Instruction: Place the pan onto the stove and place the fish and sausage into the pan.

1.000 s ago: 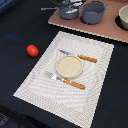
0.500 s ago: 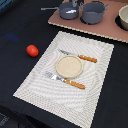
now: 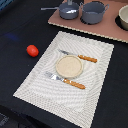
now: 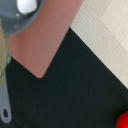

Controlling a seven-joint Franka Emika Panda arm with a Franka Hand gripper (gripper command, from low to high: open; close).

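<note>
Pan (image 3: 68, 10) sits on stove (image 3: 107, 29), white piece inside; sausage (image 3: 32, 50) next: I centre over it. Tool unseen, state unknown.

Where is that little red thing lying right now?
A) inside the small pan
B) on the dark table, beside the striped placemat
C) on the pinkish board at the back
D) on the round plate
B: the sausage lies alone on the dark table, off the edge of the striped placemat toward the exterior view's left, away from the pan and the stove.
</note>
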